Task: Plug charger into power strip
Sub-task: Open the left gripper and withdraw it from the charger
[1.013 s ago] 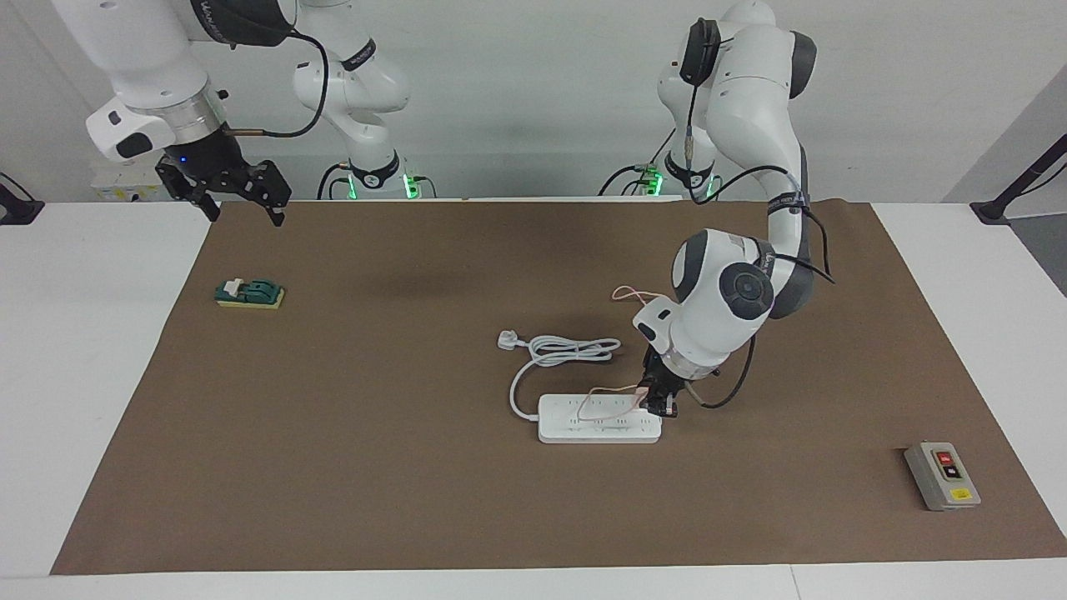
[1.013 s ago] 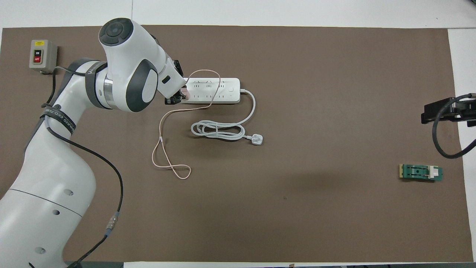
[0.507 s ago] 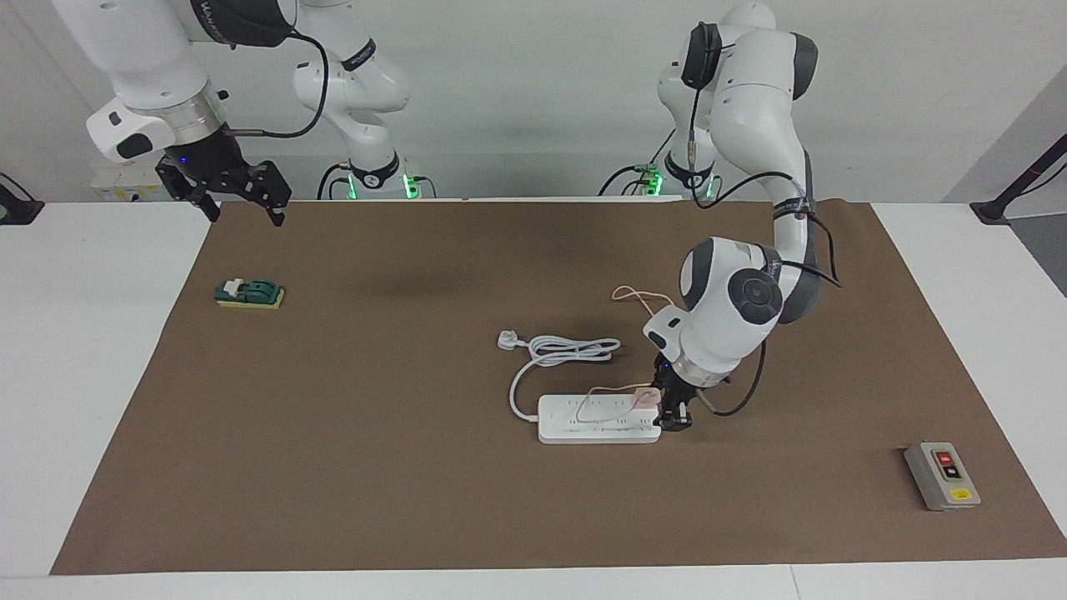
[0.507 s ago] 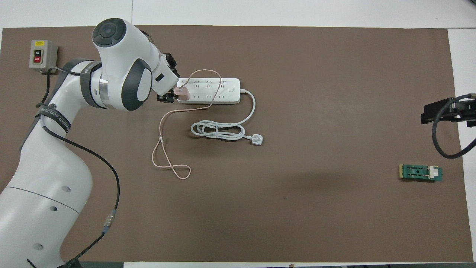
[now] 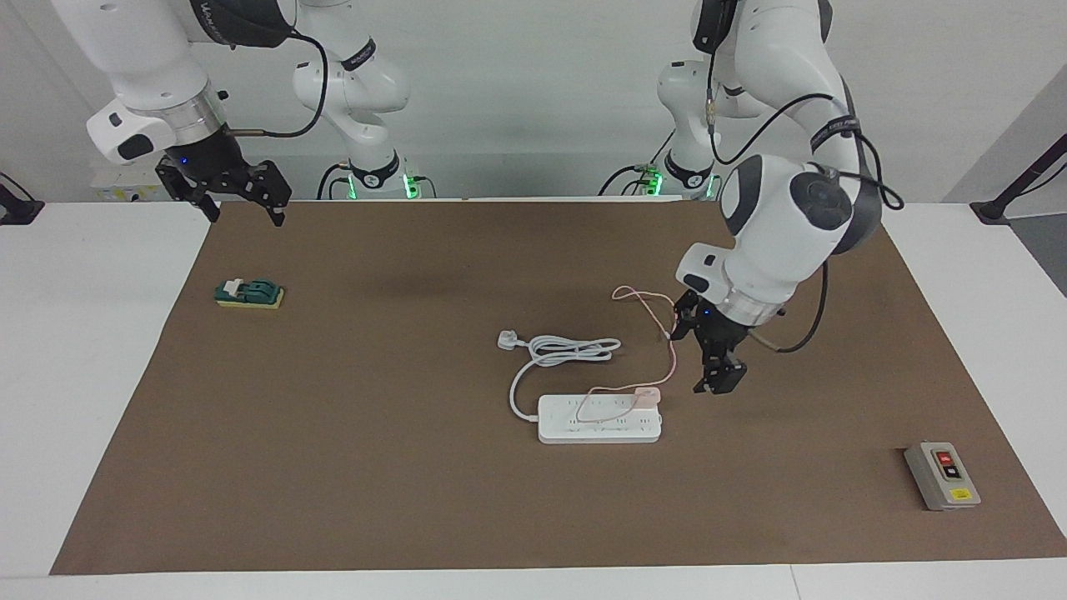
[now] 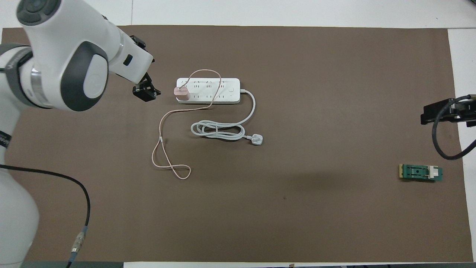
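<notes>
The pale-pink charger [image 5: 647, 392] stands plugged into the end socket of the white power strip [image 5: 600, 427], at the strip's end toward the left arm. It also shows in the overhead view [image 6: 182, 93] on the strip [image 6: 219, 91]. Its thin pink cable [image 6: 163, 149] loops over the strip and onto the mat nearer the robots. My left gripper [image 5: 718, 385] is open and empty, raised over the mat beside that end of the strip, apart from the charger; it also shows in the overhead view [image 6: 147, 91]. My right gripper [image 5: 245, 212] waits open above the mat's edge.
The strip's thick white cord and three-pin plug [image 5: 508, 339] lie coiled nearer the robots than the strip. A grey button box [image 5: 942, 475] sits toward the left arm's end. A green block [image 5: 250, 292] lies toward the right arm's end. A brown mat [image 5: 375, 467] covers the table.
My left gripper has let go of the charger, risen and drawn away from the strip's end. The charger stays standing in the socket. The right arm has not moved.
</notes>
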`<act>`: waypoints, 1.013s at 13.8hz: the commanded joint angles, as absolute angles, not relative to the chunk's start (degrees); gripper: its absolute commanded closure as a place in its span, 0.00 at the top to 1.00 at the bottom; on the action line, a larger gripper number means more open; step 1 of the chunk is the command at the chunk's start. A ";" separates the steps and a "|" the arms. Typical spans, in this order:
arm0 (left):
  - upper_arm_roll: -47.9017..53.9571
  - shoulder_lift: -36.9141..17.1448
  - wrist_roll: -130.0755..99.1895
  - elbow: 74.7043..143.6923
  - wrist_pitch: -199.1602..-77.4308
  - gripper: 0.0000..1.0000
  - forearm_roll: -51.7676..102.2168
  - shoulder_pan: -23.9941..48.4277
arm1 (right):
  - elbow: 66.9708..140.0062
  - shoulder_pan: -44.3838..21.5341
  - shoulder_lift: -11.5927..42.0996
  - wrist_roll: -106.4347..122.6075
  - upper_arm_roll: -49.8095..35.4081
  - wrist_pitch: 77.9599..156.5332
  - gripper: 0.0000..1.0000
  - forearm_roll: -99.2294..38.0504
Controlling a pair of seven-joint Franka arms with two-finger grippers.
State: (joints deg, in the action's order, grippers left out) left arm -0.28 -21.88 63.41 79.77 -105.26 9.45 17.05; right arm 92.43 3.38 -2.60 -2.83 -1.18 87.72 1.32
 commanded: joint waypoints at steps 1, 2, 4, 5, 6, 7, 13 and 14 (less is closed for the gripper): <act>-0.26 -15.23 54.18 81.30 -97.06 1.00 9.76 14.07 | 93.69 4.40 -3.69 -1.05 -2.20 87.89 1.00 1.85; -0.35 -13.47 50.57 81.47 -94.60 1.00 9.41 13.71 | 93.69 4.39 -3.69 -1.05 -2.20 87.98 1.00 1.85; -3.32 -11.17 38.65 81.39 -90.72 1.00 9.23 13.01 | 93.78 4.04 -3.69 -0.97 -2.29 87.89 1.00 1.85; -4.38 -10.29 32.23 81.30 -88.79 1.00 9.23 12.92 | 93.78 4.04 -3.78 -0.97 -2.29 87.89 1.00 1.85; -5.26 -9.33 27.21 81.30 -87.38 1.00 9.23 12.92 | 93.87 3.96 -3.78 -0.97 -2.29 87.89 1.00 1.85; -6.49 -8.45 24.11 81.30 -86.32 1.00 8.97 13.01 | 93.87 3.96 -3.78 -1.05 -2.29 87.89 1.00 1.58; -6.77 -5.37 14.06 81.91 -84.65 1.00 2.46 13.28 | 93.78 3.61 -3.78 -1.41 -2.64 88.07 1.00 1.14; -6.85 -4.93 13.98 82.18 -84.29 1.00 2.46 13.01 | 93.87 2.56 -3.87 -1.41 -2.81 87.98 1.00 1.14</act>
State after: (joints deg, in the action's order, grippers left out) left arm -6.72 -6.96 15.29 80.02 -85.31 3.72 13.12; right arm 92.45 3.14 -2.60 -2.79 -2.16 87.71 1.30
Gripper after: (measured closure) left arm 0.000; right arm 0.000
